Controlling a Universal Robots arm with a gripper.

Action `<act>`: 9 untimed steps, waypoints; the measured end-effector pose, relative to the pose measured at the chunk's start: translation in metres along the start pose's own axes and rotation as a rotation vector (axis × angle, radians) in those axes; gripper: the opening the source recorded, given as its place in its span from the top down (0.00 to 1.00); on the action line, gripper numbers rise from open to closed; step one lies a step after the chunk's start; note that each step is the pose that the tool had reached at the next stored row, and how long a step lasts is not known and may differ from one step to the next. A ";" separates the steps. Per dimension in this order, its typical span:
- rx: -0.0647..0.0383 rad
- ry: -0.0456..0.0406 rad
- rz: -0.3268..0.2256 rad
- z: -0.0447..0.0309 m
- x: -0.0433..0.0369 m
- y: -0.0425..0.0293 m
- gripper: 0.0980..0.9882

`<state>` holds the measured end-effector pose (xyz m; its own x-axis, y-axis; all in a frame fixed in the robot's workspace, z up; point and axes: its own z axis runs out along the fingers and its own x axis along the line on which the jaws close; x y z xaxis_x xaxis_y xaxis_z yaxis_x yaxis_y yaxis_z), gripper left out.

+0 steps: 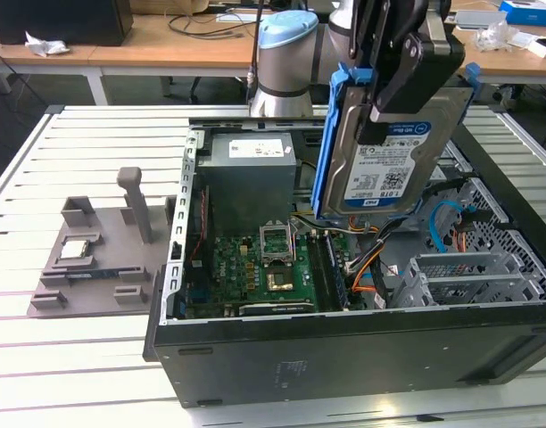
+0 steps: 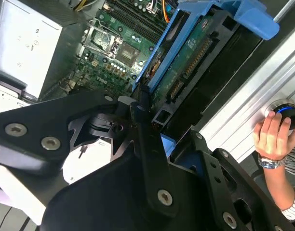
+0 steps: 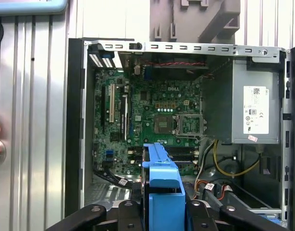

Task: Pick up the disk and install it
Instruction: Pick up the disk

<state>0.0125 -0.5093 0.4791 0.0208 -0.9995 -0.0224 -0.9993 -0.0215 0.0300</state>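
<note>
one disk (image 1: 389,174), judged stiff, weighty and fragile, is clamped across its flat faces by the gripper (image 1: 381,120) above the case (image 1: 344,352)

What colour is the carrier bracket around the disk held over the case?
Bright blue. The bracket frames the silver-grey disk and shows best in the exterior view.

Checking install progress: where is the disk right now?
In the exterior view, the disk is clamped in the gripper, raised above the open computer case, to the exterior view's right of the power supply.
</note>
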 end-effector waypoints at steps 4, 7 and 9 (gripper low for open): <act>0.000 0.0000 0.000 0.0002 0.0102 0.0002 0.70; 0.000 0.0001 0.000 0.0004 0.0208 0.0004 0.70; 0.000 0.0001 0.000 0.0005 0.0250 0.0005 0.70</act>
<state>0.0125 -0.5344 0.4781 0.0209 -0.9995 -0.0223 -0.9993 -0.0215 0.0300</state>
